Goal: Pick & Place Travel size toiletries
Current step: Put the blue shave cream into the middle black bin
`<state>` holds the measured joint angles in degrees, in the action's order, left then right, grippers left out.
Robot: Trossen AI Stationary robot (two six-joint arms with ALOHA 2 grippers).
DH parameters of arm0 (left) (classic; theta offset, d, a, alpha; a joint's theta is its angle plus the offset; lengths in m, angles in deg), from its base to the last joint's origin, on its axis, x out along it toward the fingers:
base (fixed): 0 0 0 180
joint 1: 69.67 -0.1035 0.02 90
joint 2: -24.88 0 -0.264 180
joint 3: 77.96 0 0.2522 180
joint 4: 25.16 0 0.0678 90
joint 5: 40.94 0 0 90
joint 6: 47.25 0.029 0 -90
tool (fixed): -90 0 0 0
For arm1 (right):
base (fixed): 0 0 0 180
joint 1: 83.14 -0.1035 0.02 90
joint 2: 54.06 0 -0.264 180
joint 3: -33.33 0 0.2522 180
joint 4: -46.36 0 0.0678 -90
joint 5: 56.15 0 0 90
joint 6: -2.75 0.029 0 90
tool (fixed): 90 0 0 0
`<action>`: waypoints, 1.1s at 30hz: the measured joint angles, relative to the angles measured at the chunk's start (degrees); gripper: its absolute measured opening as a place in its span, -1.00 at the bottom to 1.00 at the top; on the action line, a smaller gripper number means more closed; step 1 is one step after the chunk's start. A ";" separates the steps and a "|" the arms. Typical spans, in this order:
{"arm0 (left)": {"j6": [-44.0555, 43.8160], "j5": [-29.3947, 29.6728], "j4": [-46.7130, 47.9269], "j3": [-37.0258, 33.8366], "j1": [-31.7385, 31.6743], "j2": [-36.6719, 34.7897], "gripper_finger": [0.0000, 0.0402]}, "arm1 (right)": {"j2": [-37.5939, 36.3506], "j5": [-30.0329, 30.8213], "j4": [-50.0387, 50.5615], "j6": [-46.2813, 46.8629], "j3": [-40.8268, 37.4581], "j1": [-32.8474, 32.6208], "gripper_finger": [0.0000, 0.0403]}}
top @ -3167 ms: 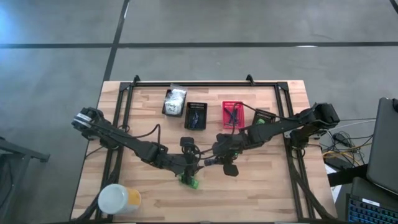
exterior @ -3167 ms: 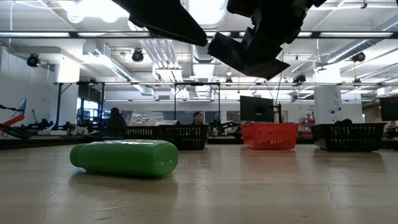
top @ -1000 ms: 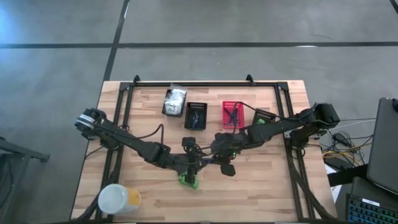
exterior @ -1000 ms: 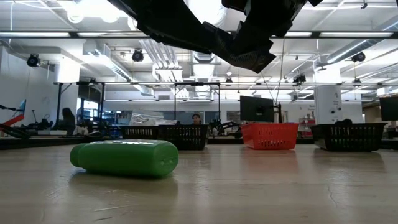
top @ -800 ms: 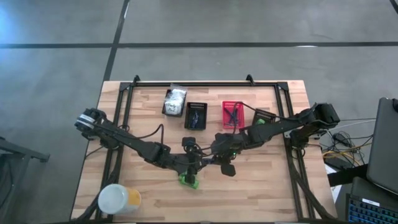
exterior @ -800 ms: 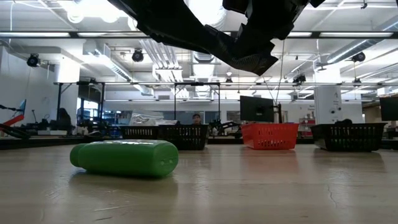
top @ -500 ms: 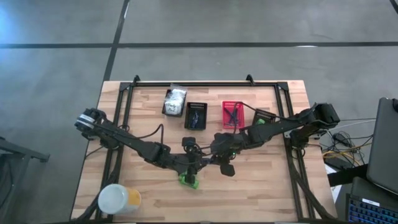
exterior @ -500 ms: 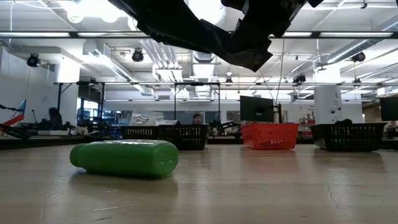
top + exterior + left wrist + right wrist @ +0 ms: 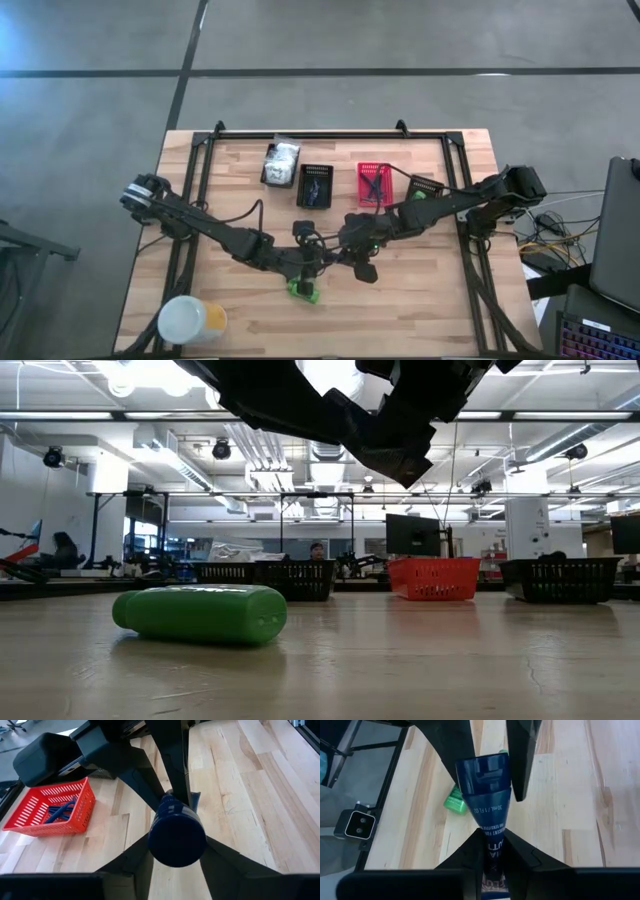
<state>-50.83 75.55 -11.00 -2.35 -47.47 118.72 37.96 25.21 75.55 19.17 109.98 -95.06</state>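
I've got the blue tube [image 9: 485, 795] pinched at its flat tail in my right gripper [image 9: 492, 852], held above mid-table, long axis aimed straight into my left gripper [image 9: 176, 827], whose fingers straddle the cap end, not visibly clamped.

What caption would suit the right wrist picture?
Right pincer holds a dark blue tube between the left pincer's fingers, above a green bottle.

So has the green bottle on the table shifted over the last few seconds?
No. In the low view the green bottle lies at the same spot against the black basket behind it.
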 joint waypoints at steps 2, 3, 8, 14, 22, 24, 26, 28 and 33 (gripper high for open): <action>-0.14 -0.06 0.02 0.00 0.00 0.00 -0.31 | -0.01 0.00 0.01 -0.06 -0.04 0.00 -0.77; -0.16 -0.08 0.02 0.00 0.00 0.00 -0.36 | 0.01 -0.02 0.01 -0.06 -0.04 0.00 -0.78; -0.40 -0.17 0.02 0.00 0.00 0.00 -0.43 | 0.00 -0.01 0.03 -0.06 -0.06 0.00 -0.73; -0.41 0.13 0.00 0.00 -0.02 0.00 -0.25 | 0.01 0.04 0.14 0.14 -0.06 -0.02 -0.73; -0.70 0.38 0.00 0.00 -0.07 0.00 -0.09 | 0.01 0.07 0.16 -0.08 -0.08 -0.07 -0.89; -0.70 0.38 0.00 0.00 -0.09 0.00 -0.08 | 0.01 0.09 0.14 -0.08 -0.12 -0.07 -0.89; -0.70 0.36 -0.01 0.00 -0.14 0.00 -0.07 | 0.01 0.13 0.20 -0.08 -0.12 -0.07 -0.88; -0.70 0.33 0.00 0.00 -0.31 0.00 -0.07 | 0.00 0.23 0.20 -0.08 -0.16 -0.07 -0.88; -0.72 -0.08 0.11 0.67 -0.83 0.00 -0.05 | -0.01 0.46 0.40 -0.03 -0.34 -0.04 -0.89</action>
<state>-51.55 75.47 -10.89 -1.68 -48.30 118.72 37.95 25.67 75.96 19.14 109.63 -95.10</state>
